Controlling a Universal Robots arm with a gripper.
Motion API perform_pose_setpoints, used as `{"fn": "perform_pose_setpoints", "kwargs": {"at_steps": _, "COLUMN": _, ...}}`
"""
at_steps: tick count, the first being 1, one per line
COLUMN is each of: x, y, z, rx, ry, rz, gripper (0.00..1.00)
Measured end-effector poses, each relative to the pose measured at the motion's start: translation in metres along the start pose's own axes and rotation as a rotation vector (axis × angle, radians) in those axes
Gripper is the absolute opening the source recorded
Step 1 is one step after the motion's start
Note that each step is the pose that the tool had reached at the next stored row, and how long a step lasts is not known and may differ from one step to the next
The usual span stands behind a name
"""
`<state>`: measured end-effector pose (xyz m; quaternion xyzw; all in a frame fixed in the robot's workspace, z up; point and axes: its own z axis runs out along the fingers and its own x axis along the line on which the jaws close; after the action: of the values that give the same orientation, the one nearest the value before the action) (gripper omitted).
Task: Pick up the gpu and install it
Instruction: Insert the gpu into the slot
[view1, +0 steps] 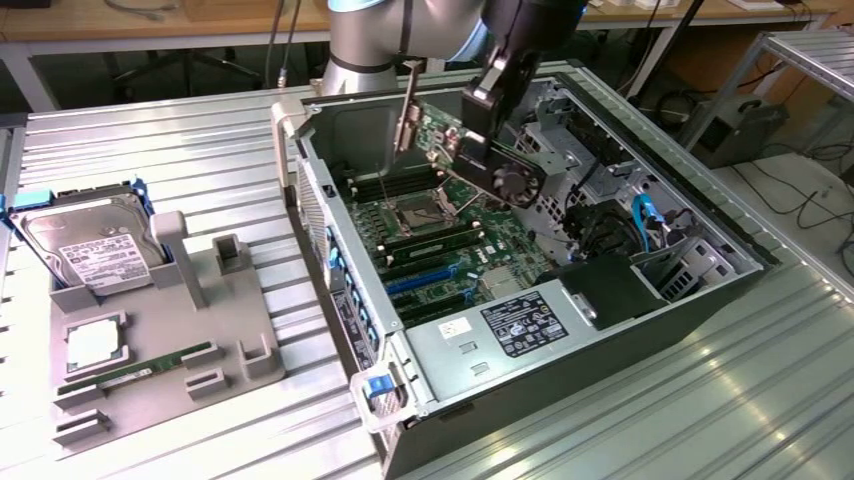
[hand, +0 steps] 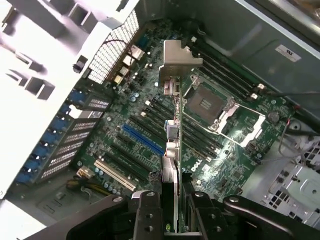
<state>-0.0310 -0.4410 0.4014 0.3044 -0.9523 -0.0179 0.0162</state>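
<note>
One gpu (view1: 465, 155) gripped tight by the hand (view1: 482, 122), hanging edge-on right below its fingers (hand: 148, 212), over the motherboard (view1: 441, 250) inside the open case (view1: 641, 335), not seated yet.

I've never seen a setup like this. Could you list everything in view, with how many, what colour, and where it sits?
gpu: one, green board with black fan and silver bracket, held above the open case
computer case: one, dark grey, lying open in the middle of the table
motherboard: one, green with blue slots, inside the case
hard drive: one, silver with white label, propped in the holder at the exterior view's left
RAM stick: one, green, lying in the holder
square chip: one, silver, on the holder
holder: one, grey, beside the case
table: one, ribbed metal, under everything
arm: one, silver and blue, behind the case
claw: one, black, clamped on the gpu
</note>
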Motion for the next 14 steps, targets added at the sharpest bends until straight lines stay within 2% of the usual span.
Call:
{"fn": "perform_pose_setpoints", "kwargs": {"at_steps": 3, "x": 0.0000, "y": 0.0000, "z": 0.0001, "rx": 0.0018, "ry": 0.0041, "rz": -0.093, "gripper": 0.26}}
{"fn": "perform_pose_setpoints", "kwargs": {"at_steps": 14, "x": -0.0001, "y": 0.0000, "z": 0.0009, "rx": 0.0066, "ry": 0.0149, "rz": -0.345, "gripper": 0.26}}
